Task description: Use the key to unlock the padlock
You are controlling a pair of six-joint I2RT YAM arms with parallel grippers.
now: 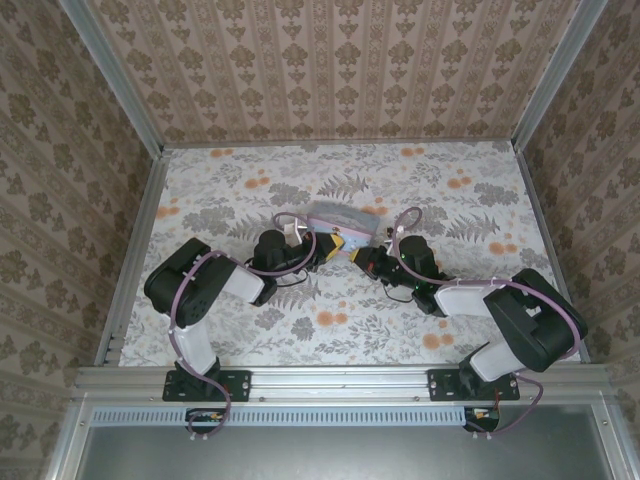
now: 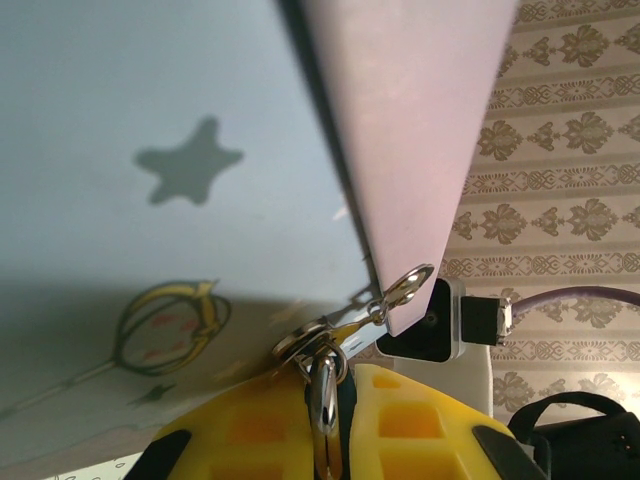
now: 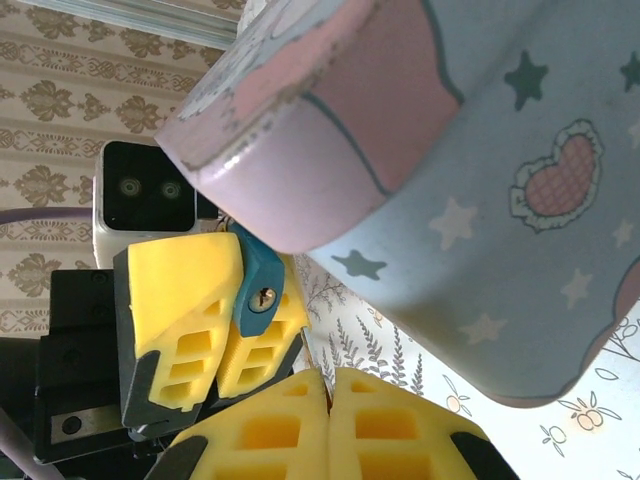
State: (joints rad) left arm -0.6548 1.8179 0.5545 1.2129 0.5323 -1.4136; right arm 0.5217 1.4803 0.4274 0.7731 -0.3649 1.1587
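Observation:
The small dark bluish padlock [image 3: 257,283] hangs by its metal shackle [image 2: 323,392] from the hasp of the light blue cartoon-print tin [image 2: 170,150]. My left gripper [image 2: 338,405] is shut on the padlock's body, and its yellow fingers [image 3: 180,300] flank the lock with the keyhole facing the right wrist camera. My right gripper [image 3: 328,388] is shut on the key [image 3: 312,350]. A thin metal blade sticks up from between the pads. Its tip lies just below and to the right of the keyhole, outside it. Both grippers [image 1: 328,247] [image 1: 359,257] meet in front of the tin [image 1: 345,217].
The tin stands tilted mid-table on a floral cloth [image 1: 330,320]. Patterned walls [image 1: 330,60] close in the back and both sides. Purple cables [image 1: 410,215] loop over both wrists near the tin.

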